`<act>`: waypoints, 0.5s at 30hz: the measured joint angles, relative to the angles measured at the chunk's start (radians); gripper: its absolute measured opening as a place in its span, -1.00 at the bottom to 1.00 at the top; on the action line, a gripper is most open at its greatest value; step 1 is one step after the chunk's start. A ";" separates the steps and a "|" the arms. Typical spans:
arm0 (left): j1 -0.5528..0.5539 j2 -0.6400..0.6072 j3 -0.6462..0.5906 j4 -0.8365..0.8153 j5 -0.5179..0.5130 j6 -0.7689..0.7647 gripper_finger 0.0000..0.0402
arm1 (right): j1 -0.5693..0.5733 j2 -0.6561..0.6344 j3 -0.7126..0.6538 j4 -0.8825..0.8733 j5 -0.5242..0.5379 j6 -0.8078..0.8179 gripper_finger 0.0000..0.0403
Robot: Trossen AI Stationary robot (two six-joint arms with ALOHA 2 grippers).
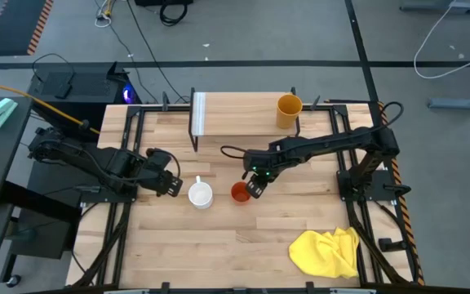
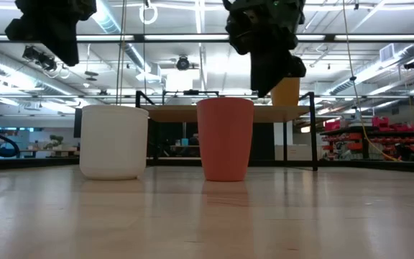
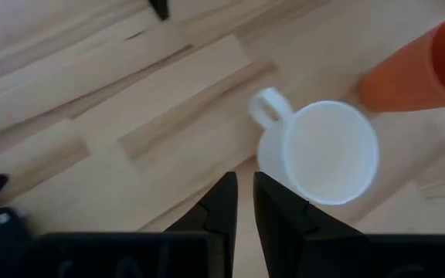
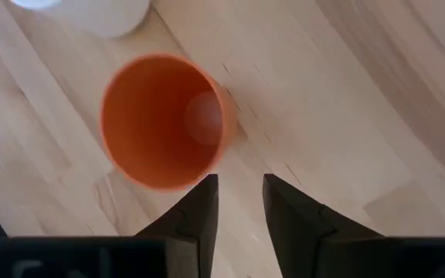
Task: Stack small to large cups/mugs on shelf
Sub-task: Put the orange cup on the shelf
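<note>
The white mug and the orange-red cup stand upright on the tabletop, side by side. The yellow-orange cup stands on the shelf's right end. My left gripper hovers just left of the mug, its fingers almost together. My right gripper hovers just right of the orange-red cup and above its rim, fingers a little apart. Neither gripper holds anything.
A crumpled yellow cloth lies near the table's near right corner. The shelf stands along the far edge, its pale strip at the left end. Bare wooden tabletop stretches in front of the two cups.
</note>
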 joint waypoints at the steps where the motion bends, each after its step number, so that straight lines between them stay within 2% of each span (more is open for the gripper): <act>1: 0.000 0.000 0.000 -0.015 0.000 -0.010 -0.74 | 0.000 0.007 0.015 0.000 0.001 0.000 -0.44; 7: 0.000 0.000 0.000 -0.062 0.021 -0.039 -0.74 | -0.014 0.045 0.088 0.006 0.016 -0.027 -0.45; 15: 0.000 0.000 0.000 -0.061 0.052 -0.039 -0.74 | -0.030 0.093 0.078 -0.005 0.010 -0.061 -0.45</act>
